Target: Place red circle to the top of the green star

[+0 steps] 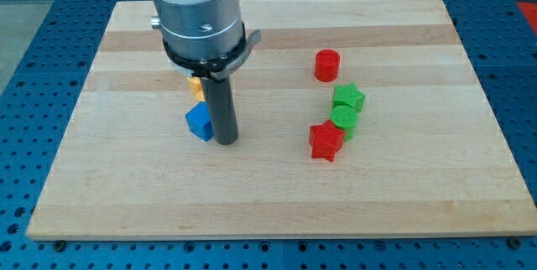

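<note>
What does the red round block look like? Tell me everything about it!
The red circle is a short, chunky cylinder, bright red all over, with a flat round top and a slightly ribbed, plastic-looking side. It stands upright on the pale wooden board, towards the view's top right. Nothing touches it. The green star sits just below it, slightly to the view's right, with a small gap between them. My tip is far off to the view's left, beside the blue block.

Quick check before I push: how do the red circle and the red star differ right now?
Shape: the red circle is a round cylinder; the red star has points. Place: the red circle lies toward the view's top, apart from the green star; the red star lies lowest, touching the green circle. Both are red and far to the view's right of my tip.
</note>
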